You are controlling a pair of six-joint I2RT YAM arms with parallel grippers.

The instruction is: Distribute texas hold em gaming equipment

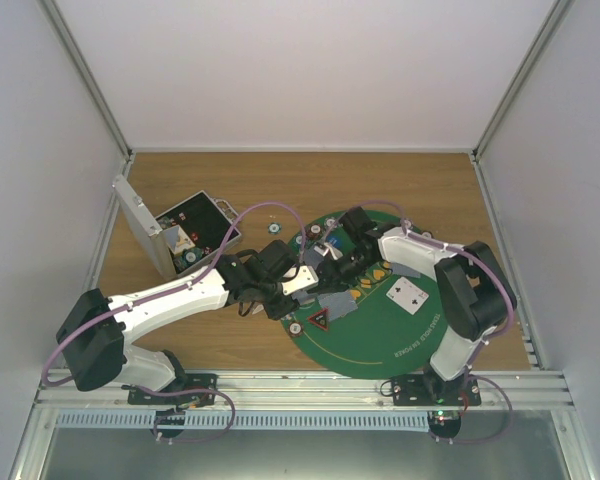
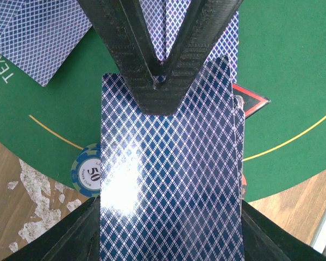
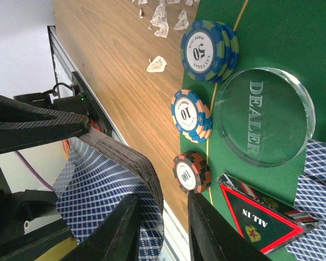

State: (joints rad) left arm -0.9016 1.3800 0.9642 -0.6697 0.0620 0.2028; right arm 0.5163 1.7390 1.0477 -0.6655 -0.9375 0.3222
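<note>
My left gripper (image 1: pixel 298 286) (image 2: pixel 171 231) is shut on a deck of blue-backed playing cards (image 2: pixel 168 179), one finger on each long side. My right gripper (image 1: pixel 322 270) (image 2: pixel 160 81) (image 3: pixel 163 202) meets the deck's far end from the opposite side. Its fingers are closed to a narrow V on the curled top cards (image 3: pixel 146 168). On the green felt mat (image 1: pixel 400 340) lie a 50 chip (image 2: pixel 87 171) (image 3: pixel 206 49), a 10 chip (image 3: pixel 190 114), a 100 chip (image 3: pixel 191 171), a clear DEALER button (image 3: pixel 263 122) and a red-edged ALL IN triangle (image 3: pixel 261 215) (image 2: pixel 251 101).
The silver case (image 1: pixel 145 215) stands open at the back left with chips inside. Two face-up cards (image 1: pixel 407 293) lie on the mat's right side, and face-down cards (image 2: pixel 38 32) lie near its edge. A loose chip (image 1: pixel 275 228) sits on the wood behind the mat.
</note>
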